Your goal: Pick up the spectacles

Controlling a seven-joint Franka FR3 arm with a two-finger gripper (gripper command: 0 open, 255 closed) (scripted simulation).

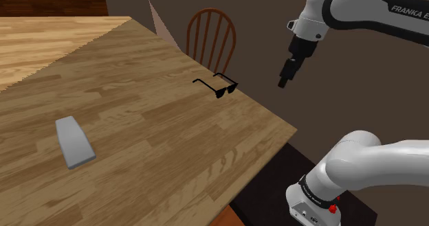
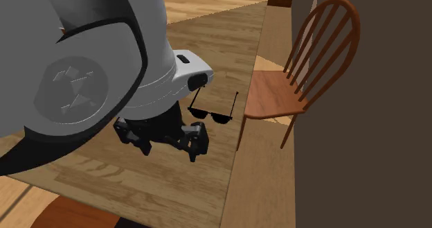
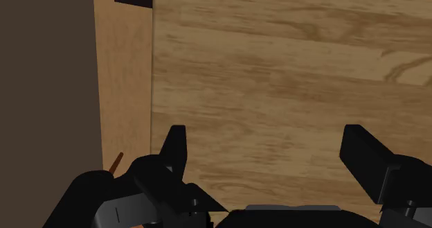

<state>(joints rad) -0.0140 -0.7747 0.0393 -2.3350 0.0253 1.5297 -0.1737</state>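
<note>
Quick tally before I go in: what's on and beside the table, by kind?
black spectacles: 1
flat grey block: 1
wooden chair: 1
Total: 3

glossy white arm (image 1: 385, 164) of rounded segments with dark grey joints; light "franka" lettering (image 1: 409, 12) on the upper link; small red button (image 1: 333, 208) near the base; all-black, angular two-finger gripper (image 1: 282, 82).
</note>
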